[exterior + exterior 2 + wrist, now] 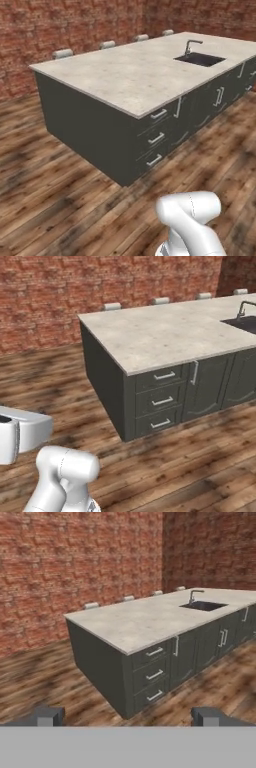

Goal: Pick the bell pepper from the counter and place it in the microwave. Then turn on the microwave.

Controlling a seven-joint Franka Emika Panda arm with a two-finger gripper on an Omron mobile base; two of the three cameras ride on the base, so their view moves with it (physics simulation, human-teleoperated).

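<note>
While the base faces a kitchen island [125, 80] with sink [200, 59] | gripper [127, 716]: fingers spread wide, nothing between them | bell pepper: cannot be located, nor the microwave | handling, judged: light, glossy, slippery, firm; grip across its widest body | axis and stem direction: cannot tell
</note>
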